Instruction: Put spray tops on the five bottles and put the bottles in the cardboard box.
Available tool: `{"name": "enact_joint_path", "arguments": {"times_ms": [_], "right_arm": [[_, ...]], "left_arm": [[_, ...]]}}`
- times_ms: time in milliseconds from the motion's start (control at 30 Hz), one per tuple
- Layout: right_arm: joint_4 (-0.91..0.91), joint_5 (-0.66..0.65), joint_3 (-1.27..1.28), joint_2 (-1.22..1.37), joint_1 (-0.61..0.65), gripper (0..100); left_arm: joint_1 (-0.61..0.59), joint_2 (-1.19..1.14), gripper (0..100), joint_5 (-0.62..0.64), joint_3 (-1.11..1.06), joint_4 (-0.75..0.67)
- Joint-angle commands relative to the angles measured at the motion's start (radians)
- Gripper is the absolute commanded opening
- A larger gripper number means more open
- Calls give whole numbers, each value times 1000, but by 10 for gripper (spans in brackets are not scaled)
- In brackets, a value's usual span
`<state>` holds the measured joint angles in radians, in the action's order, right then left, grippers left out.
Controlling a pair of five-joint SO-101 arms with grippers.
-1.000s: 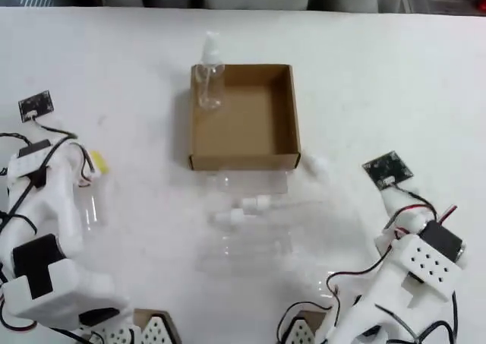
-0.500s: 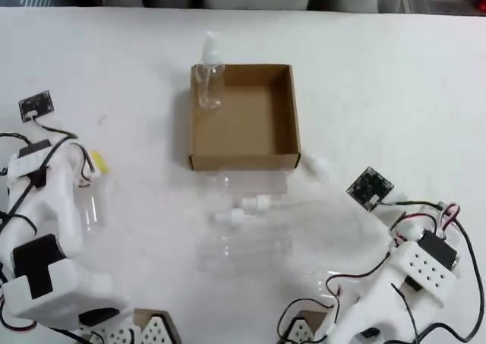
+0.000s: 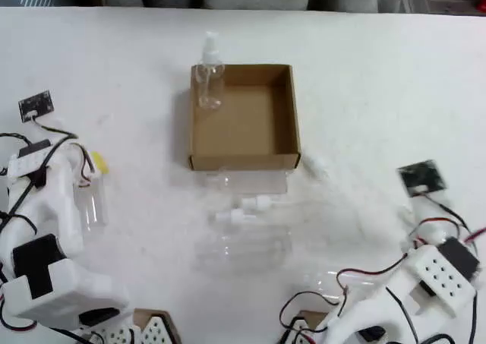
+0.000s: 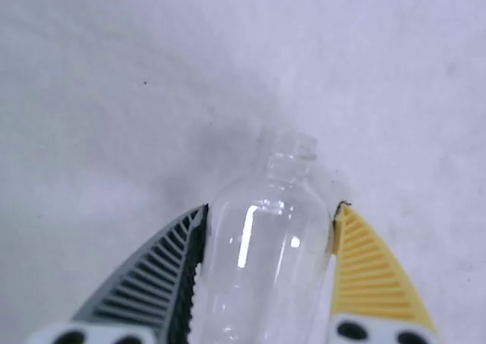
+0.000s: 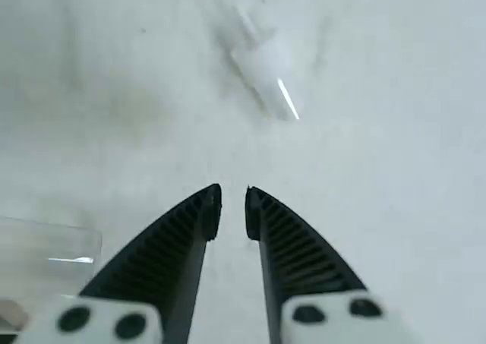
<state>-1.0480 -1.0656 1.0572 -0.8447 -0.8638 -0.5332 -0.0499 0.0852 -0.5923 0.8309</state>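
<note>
Bright, even light falls from overhead on the white counter [image 3: 380,71], which washes out almost to plain white all around the cardboard box [image 3: 243,162]. The box throws only a faint, soft shadow at its foot. At the box's far left corner, the capped bottle [image 3: 209,86] shows small glints. In front of the box, the clear bottles [image 3: 243,245] nearly melt into the counter and show only as pale grey outlines. In the left wrist view, the held bottle [image 4: 262,260] carries bright vertical streaks and lays a diffuse grey shadow on the counter. In the right wrist view, a spray top [image 5: 266,71] bears one thin line of glare.
</note>
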Motion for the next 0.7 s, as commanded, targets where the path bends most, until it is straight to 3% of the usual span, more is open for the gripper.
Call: {"name": "enact_joint_path", "arguments": {"times_ms": [0,133,333,500,667], "right_arm": [[-74,97,-87,-16,-88,15],[-85,219,-89,53,-110,16],[84,473,-114,275,-74,16],[182,598,-233,526,-65,16],[182,629,-393,783,-38,16]], "left_arm": [[16,10,169,-9,43,12],[16,10,169,-9,43,12],[16,10,169,-11,43,12],[16,10,169,-11,43,12],[16,10,169,-11,43,12]]}}
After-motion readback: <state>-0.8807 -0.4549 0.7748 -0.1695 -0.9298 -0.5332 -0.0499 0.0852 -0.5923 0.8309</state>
